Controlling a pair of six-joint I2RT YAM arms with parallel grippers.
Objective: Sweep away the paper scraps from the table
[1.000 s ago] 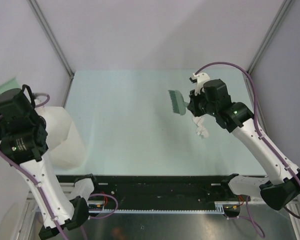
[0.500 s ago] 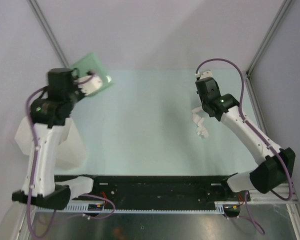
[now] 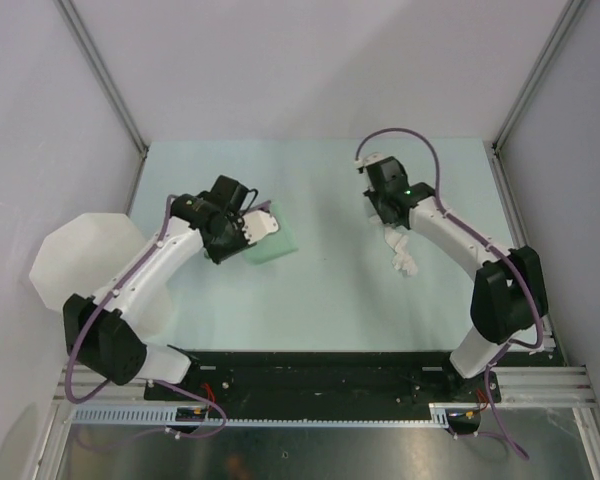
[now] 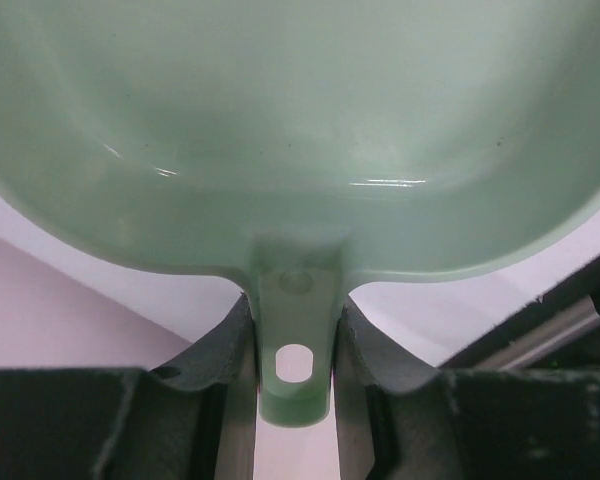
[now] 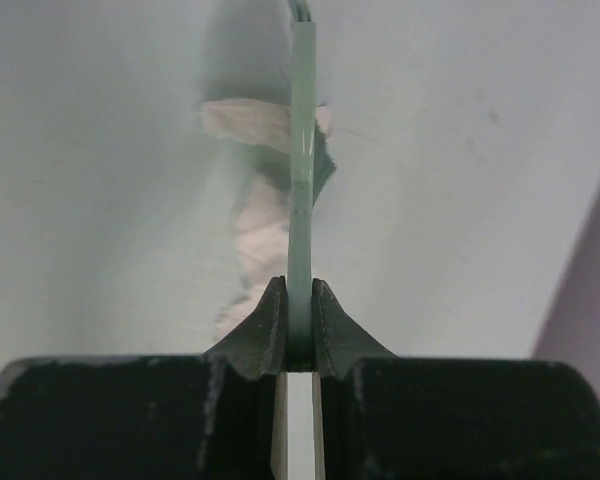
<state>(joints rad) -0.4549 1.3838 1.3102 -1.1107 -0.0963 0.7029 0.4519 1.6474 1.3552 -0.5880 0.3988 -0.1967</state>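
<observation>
Pale green table (image 3: 320, 300) seen from above. Open surface runs down the middle, from the far wall (image 3: 310, 70) to the black front rail (image 3: 320, 362). On the left, the left arm (image 3: 150, 268) slants across, its left gripper (image 4: 295, 325) clamping a green dustpan (image 3: 272, 242). On the right, the right arm (image 3: 450, 235) bends over the paper scraps (image 3: 404, 260), its right gripper (image 5: 298, 305) pinching a brush (image 5: 300, 180). A white bin (image 3: 80, 255) blocks the left edge.

Dustpan (image 3: 268, 240) swung down to the table (image 3: 330, 290); brush (image 5: 301, 180) reached paper scraps (image 3: 405, 262).

We see a robotics lab cell: plain grey walls (image 3: 280, 70) and metal posts (image 3: 100, 75) enclose a mint surface (image 3: 320, 290), with the left arm (image 3: 145, 275) and right arm (image 3: 450, 232) bolted at its front rail (image 3: 320, 370).
</observation>
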